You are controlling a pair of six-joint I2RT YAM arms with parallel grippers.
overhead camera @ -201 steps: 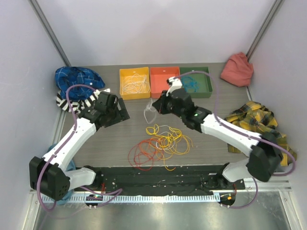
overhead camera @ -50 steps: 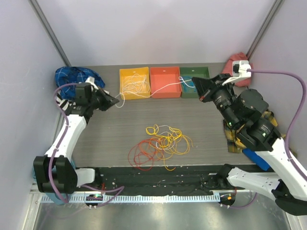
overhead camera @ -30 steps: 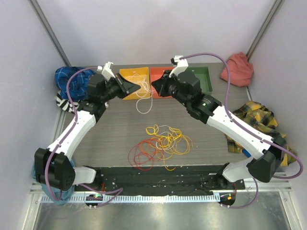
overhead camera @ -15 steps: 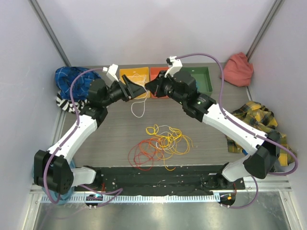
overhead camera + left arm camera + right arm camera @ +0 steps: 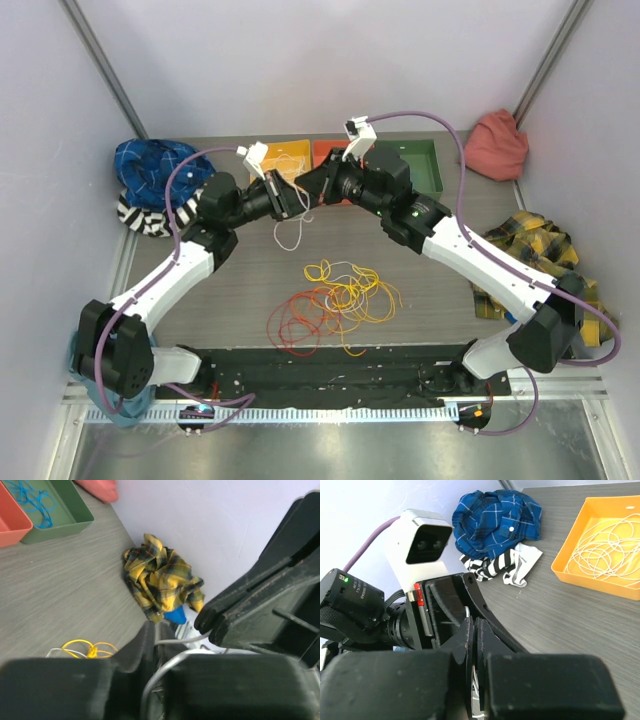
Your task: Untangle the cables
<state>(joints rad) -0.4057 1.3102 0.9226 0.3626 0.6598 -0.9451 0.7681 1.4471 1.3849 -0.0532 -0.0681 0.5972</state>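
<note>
Both closer now: left gripper point(image 5: 291, 198) meets right gripper point(image 5: 304, 187), white cable point(image 5: 292, 233) dangling.

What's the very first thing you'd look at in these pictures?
The two robot arms meet nose to nose above the middle of the table. The left gripper and the right gripper come tip to tip, and a thin white cable dangles from where they meet. Below them, a bright tangle of yellow, orange and red cables lies on the grey table.
</note>
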